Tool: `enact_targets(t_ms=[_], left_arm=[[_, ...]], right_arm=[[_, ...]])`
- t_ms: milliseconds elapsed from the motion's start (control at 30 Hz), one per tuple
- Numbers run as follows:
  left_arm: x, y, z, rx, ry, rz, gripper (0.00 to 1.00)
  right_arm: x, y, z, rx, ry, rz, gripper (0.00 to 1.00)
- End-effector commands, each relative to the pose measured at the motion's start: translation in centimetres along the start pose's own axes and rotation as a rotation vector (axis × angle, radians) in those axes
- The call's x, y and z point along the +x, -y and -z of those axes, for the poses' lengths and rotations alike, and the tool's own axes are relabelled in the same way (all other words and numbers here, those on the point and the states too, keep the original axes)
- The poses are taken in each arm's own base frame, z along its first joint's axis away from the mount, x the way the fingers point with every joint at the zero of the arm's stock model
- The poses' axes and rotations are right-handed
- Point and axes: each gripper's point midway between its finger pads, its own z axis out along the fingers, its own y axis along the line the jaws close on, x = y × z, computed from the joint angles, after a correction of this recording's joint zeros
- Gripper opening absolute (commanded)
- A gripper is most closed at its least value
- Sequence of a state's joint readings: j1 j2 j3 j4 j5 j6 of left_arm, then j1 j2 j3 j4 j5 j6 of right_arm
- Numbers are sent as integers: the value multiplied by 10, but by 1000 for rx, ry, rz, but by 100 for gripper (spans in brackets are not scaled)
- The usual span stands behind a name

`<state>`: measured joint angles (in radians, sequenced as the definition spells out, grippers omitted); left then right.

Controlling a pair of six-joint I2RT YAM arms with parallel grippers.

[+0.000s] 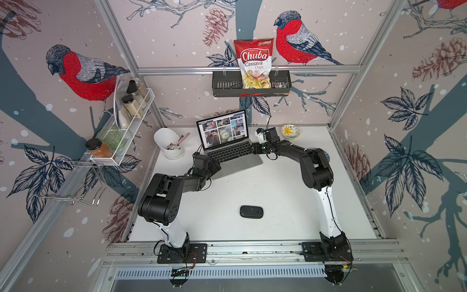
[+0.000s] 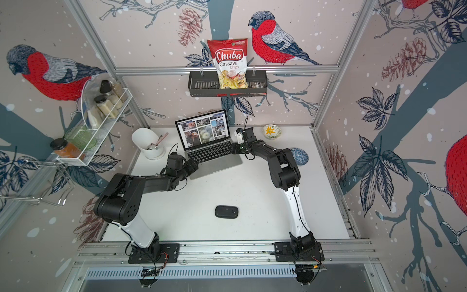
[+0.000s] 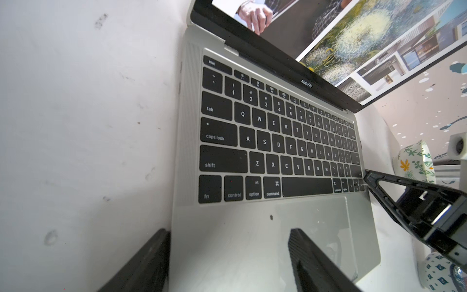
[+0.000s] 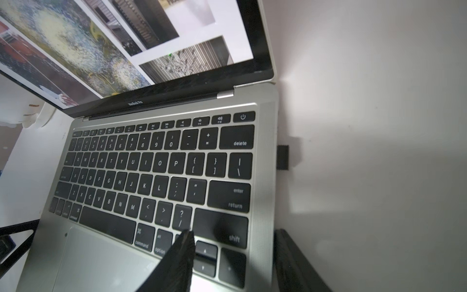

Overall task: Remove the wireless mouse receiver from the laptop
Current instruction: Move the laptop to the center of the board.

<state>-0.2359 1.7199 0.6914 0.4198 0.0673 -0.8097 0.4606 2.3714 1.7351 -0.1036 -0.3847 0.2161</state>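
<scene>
On the white table (image 1: 278,197), the open silver-grey laptop (image 1: 228,151) sits toward the back, its screen showing a grid of photos, with one of the robot's grippers at each side. The left gripper (image 3: 227,231) stands well open with nothing in its grasp. One finger is over the palm rest beside the trackpad, and the other is over bare table just off the laptop's left edge. The right gripper (image 4: 235,232) is likewise parted and holds nothing. One finger hangs over the keys by the arrow cluster, and the other is outside the laptop's right edge. A black oval mouse (image 1: 251,211) lies alone toward the table's front, well apart from the laptop. The wireless mouse receiver (image 4: 283,157), a small dark stub, juts from the laptop's right side, level with the backslash key. It sits nearer the hinge than the right gripper's fingers, which do not touch it.
</scene>
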Motion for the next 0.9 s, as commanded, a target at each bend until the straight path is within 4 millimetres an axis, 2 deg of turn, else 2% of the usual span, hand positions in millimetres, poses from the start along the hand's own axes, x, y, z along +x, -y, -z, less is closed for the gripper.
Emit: enact_targets(t_ms=[0, 233, 400, 600, 867], left_arm=[[42, -5, -1, -29, -164, -8, 78], [56, -2, -7, -46, -195, -53, 78], [58, -16, -8, -117, -200, -75, 79], [51, -33, -2, -239, -187, -133, 81], [49, -51, 2, -337, -195, -180, 83]], right_arm=[[42, -6, 0, 6, -131, -72, 52], [60, -9, 15, 49, -136, -65, 52], [65, -8, 16, 74, -148, -52, 52], [68, -7, 18, 112, -161, -42, 52], [83, -5, 31, 204, -175, -24, 59]])
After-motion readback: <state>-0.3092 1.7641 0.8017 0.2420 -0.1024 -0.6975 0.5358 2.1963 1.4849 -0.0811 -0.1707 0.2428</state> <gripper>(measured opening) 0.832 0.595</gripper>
